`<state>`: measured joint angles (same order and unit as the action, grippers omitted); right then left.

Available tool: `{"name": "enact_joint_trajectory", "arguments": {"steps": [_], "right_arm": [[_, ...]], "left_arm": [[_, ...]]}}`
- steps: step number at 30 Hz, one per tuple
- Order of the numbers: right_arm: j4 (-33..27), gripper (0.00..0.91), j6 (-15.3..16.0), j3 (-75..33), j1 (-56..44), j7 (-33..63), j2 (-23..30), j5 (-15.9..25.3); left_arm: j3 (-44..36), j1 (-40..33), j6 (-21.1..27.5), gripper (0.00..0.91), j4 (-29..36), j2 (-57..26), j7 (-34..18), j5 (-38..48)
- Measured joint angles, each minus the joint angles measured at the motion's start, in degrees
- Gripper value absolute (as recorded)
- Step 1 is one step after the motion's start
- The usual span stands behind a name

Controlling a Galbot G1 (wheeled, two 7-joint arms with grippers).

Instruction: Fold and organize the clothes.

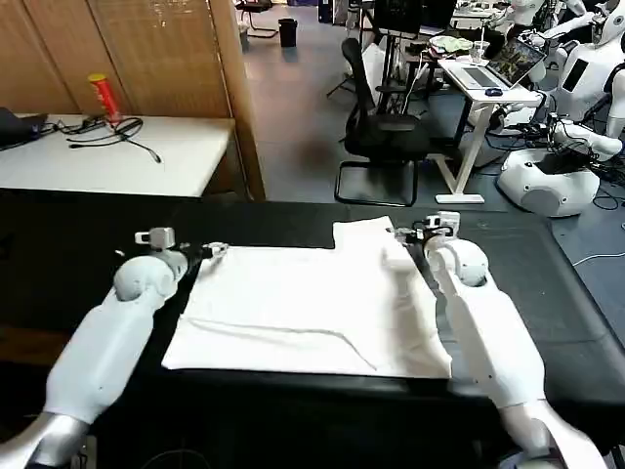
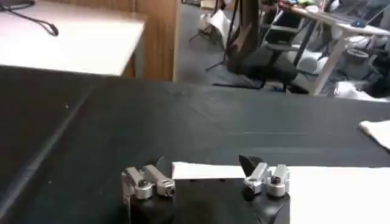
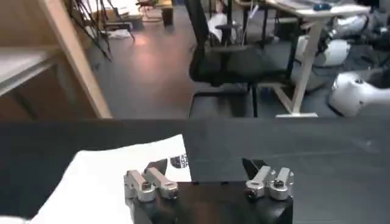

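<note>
Now | left hand (image 2: 204, 173) open over T-shirt (image 1: 303, 313) | right hand (image 3: 207, 173) open

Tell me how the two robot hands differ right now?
The left gripper sits at the T-shirt's far left corner, on flat cloth; the right gripper sits at the far right corner, by a raised, rumpled part. A dark print shows beside the right gripper, none beside the left. Both have open fingers.

We look across a surface (image 1: 88, 254) draped in black cloth toward a grey floor (image 1: 293, 107). To our left stands a white table (image 1: 117, 161) carrying black cables (image 1: 107, 132) and a red-and-yellow can (image 1: 103, 96) — wooden slatted panels (image 1: 137, 49) behind it. Farther off, a black office chair (image 1: 383, 132) faces a white desk (image 1: 488, 88) with a laptop (image 1: 503, 66).
</note>
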<state>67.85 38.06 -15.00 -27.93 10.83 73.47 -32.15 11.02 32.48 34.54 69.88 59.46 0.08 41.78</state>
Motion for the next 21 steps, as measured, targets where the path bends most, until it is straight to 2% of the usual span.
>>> {"name": "enact_joint_trajectory", "arguments": {"steps": [1,2,3,4,5,7,8,10,11,13,21], "right_arm": [[-0.28,0.878,0.05,0.06,0.15,-0.02,0.08,0.05],[-0.57,0.878,0.15,0.09,0.27,-0.02,0.16,0.1],[-0.96,0.77,0.23,0.15,0.41,-0.05,0.21,0.22],[-1.28,0.761,0.27,0.16,0.51,-0.12,0.22,0.31],[-1.54,0.731,0.3,0.16,0.55,-0.19,0.23,0.34],[-2.17,0.585,0.46,0.23,0.64,-0.34,0.4,0.34],[-2.45,0.556,0.52,0.26,0.65,-0.44,0.45,0.34],[-2.85,0.429,0.65,0.37,0.63,-0.98,0.51,0.44],[-2.93,0.312,0.84,0.42,0.56,-1.33,0.55,0.45],[-3.1,0.185,1.45,0.46,0.51,-1.88,0.58,0.39],[-4.22,0.059,1.47,0.28,0.35,-3.86,1.01,0.33]], "left_arm": [[-0.07,-0.15,0.04,0.878,-0.52,0.07,0.12,0.0],[-0.13,-0.23,0.07,0.741,-0.87,0.08,0.25,-0.01],[-0.2,-0.33,0.04,0.605,-1.15,0.09,0.42,-0.04],[-0.25,-0.45,-0.01,0.527,-1.49,0.1,0.52,-0.18],[-0.27,-0.57,-0.12,0.341,-1.82,0.12,0.54,-0.3],[-0.28,-0.78,-0.39,0.176,-2.48,0.27,0.43,-0.38],[-0.27,-0.84,-0.48,0.166,-2.73,0.32,0.39,-0.45],[-0.26,-0.91,-0.54,0.156,-3.03,0.35,0.37,-0.47],[-0.27,-0.9,-0.56,0.156,-3.09,0.41,0.37,-0.52],[-0.3,-0.94,-0.66,0.137,-3.34,0.49,0.5,-0.81],[-0.5,-1.05,-0.86,0.088,-4.05,0.51,1.42,-1.89]]}}
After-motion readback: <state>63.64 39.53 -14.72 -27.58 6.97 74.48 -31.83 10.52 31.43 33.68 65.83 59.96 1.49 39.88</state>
